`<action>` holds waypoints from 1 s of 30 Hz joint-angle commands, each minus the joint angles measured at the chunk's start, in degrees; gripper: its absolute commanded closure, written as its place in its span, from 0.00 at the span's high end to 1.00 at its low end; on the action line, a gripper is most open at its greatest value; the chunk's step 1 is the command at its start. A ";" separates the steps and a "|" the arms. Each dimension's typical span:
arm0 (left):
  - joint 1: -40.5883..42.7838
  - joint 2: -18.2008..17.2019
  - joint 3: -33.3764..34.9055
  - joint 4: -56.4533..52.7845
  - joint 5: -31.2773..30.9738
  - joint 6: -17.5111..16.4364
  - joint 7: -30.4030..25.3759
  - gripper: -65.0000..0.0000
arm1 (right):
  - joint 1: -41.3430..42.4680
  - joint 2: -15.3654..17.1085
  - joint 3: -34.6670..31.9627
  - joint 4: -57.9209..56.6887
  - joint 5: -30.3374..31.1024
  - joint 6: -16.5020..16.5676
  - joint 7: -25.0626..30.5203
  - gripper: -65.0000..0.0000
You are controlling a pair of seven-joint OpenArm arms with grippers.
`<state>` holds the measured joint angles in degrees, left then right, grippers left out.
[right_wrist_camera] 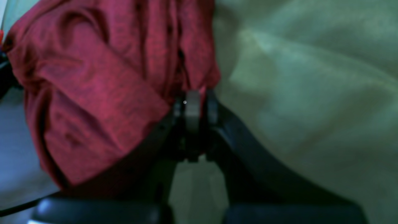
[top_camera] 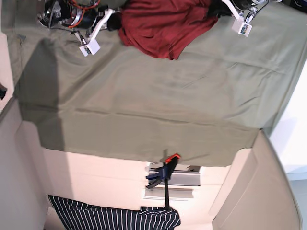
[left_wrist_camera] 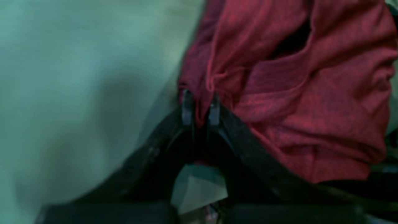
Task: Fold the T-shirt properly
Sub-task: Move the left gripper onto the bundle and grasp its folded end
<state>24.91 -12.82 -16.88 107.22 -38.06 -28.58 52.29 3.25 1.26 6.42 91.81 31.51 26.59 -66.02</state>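
End effectors [left_wrist_camera: 201, 107] [right_wrist_camera: 199, 102] on crosswise-lying T-shirt [top_camera: 165, 24]

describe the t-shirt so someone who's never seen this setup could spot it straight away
Start at the big olive-green cloth and go to its top edge in the base view. The red T-shirt is bunched there, held by the left gripper and the right gripper. It is solid red, unlike the black-and-white striped cloth beyond the opposite edge.
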 commanded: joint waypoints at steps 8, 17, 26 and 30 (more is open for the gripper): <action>-3.58 -8.07 2.05 0.59 -3.30 0.50 -1.36 0.00 | -5.49 -0.76 0.00 4.87 1.07 0.22 1.22 0.00; -11.26 -10.71 15.23 -4.15 -3.17 0.50 -1.90 0.00 | -14.38 -5.75 0.00 12.87 1.03 0.22 2.64 0.00; -25.68 -10.73 25.79 -18.71 -3.04 0.46 -1.22 0.00 | -21.51 -7.02 0.00 20.11 0.09 0.22 4.00 0.00; -30.69 -10.86 28.02 -20.94 -3.06 0.44 -1.03 0.00 | -23.63 -7.19 0.00 20.76 -0.17 0.20 4.79 0.00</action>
<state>-4.58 -23.18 11.49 85.78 -42.13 -29.06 52.66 -20.51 -5.63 6.48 111.53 30.17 26.52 -61.76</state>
